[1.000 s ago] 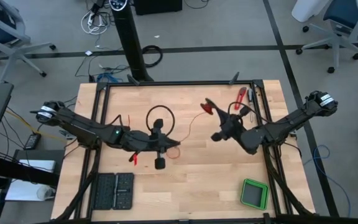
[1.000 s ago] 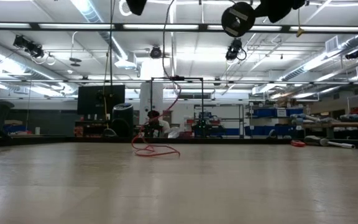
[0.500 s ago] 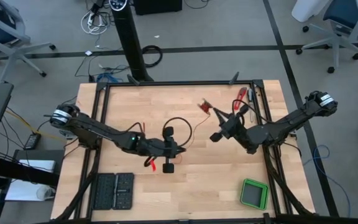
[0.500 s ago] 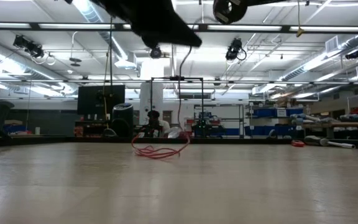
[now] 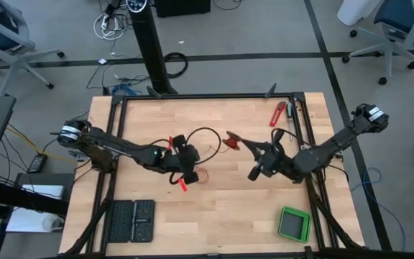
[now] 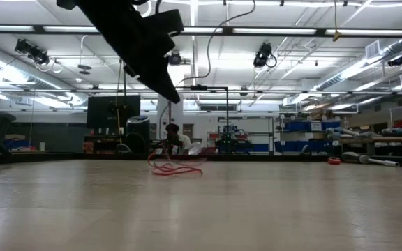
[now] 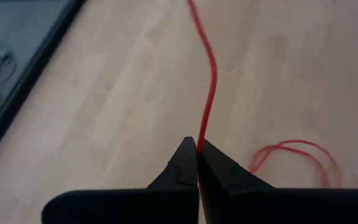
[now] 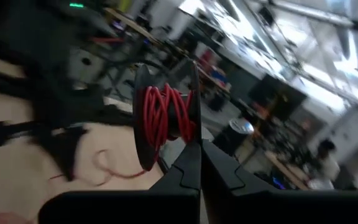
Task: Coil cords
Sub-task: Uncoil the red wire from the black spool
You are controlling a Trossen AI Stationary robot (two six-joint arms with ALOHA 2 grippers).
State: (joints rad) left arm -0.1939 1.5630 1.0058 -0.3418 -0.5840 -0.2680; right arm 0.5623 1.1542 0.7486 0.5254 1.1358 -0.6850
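The cord is a thin red wire. Part of it is wound on a small dark spool (image 8: 164, 118), which my right gripper (image 8: 195, 148) holds in the air right of the table's middle (image 5: 231, 140). Loose red loops (image 6: 175, 168) lie on the wood at mid-table (image 5: 201, 175). My left gripper (image 7: 197, 149) hangs above them, tipped down, shut on a stretch of the wire (image 7: 207, 93). In the low view the left arm (image 6: 135, 45) shows dark at the top. My left gripper pinches a single strand of the red wire (image 7: 200, 140) between its two fingertips, slanting down from the table's left. From the tips the strand runs on over the wood, gently curved. My right gripper pinches the edge of the spool's dark flange (image 8: 193, 133) between its fingertips, about level. The spool is lifted clear of the table.
A green box (image 5: 293, 224) sits at the near right corner, two black trays (image 5: 134, 221) at the near left. A red-handled tool (image 5: 277, 113) lies at the far right by the frame rail. Bare wood lies between the arms and the near edge.
My left gripper has gone down, tipping its fingers downward over the loose loops. My right gripper has turned and carried the spool toward the near edge and a little left. The loops on the table have shifted slightly.
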